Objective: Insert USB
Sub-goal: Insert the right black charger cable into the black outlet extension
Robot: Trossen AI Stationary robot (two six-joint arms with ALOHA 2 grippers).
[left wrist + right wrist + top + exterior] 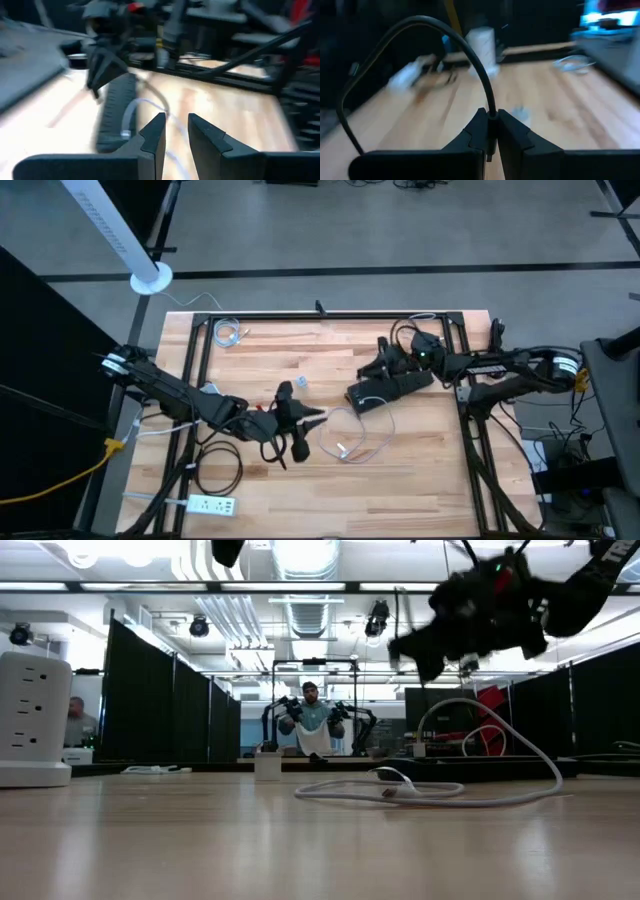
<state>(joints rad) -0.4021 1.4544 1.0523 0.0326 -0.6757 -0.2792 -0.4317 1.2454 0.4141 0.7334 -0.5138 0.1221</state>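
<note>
Right claw is pinching a dark cable between pressed-together fingers, above the bench. Left claw is standing slightly spread, holding nothing, facing the black hub just ahead. Insertion is judged not yet done; mating plug to port is remaining.

A: Where is the left arm?

B: It reaches in low from the worktop's left edge toward the middle, forearm slanting down and rightward. The left gripper sits near the centre, pointing right.

A: And its jaws?

B: In the left wrist view the left gripper shows a narrow gap between its two dark fingers, with nothing between them.

A: The right arm?

B: It comes in from the right edge, elbow bent, wrist raised over the far right part of the worktop. The right gripper has its jaws pressed together on a thin black cable.
</note>
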